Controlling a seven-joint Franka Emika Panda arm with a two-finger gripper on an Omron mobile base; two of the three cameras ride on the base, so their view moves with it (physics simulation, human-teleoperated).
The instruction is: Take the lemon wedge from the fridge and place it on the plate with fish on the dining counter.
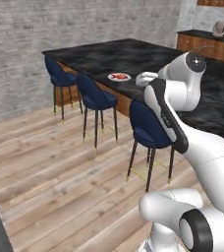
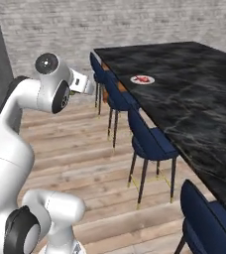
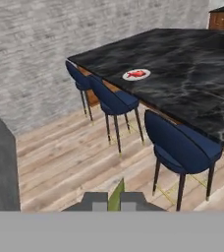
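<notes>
1. Hand view, mid-carry: the gripper (image 3: 114, 201) has its jaws clamped on the lemon wedge (image 3: 116, 193), a yellowish-green sliver standing up between the two dark tips.
2. Ahead, the plate with fish (image 3: 136, 75) sits near the stool-side edge of the dining counter (image 3: 192, 83), well apart from the wedge; three navy stools (image 3: 182, 147) line that edge between robot and plate.
3. From the left base view, the arm is folded high over the wood floor (image 1: 50, 162), short of the counter.
4. Judged from this, the carry goes best with the grip kept firm, since the wedge is small and could slip.
5. The approach should bring the hand in above the stool backs, then down over a bare part of the plate beside the fish, parting the jaws only when low.
</notes>
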